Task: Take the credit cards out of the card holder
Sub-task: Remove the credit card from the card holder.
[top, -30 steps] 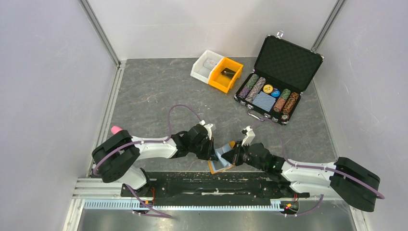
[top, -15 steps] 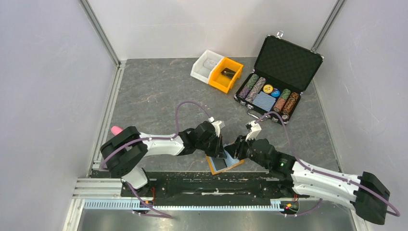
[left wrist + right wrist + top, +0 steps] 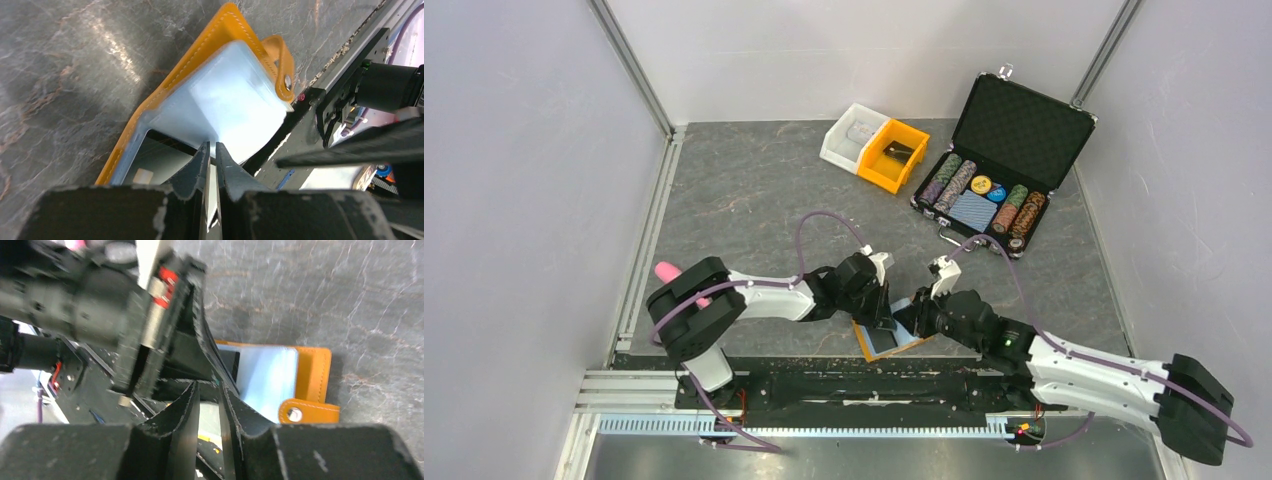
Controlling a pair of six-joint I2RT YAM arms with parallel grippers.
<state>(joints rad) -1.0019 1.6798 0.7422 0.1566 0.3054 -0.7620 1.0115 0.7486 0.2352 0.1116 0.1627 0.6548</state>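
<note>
Card holder (image 3: 892, 340) lies open at the table's (image 3: 754, 200) near edge.

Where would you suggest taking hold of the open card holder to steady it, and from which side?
Probably its snap tab, approached from the side where it juts out. The card holder lies open with its cover flat on the table, giving little to pinch, while the tab sticks out past the orange edge.
</note>
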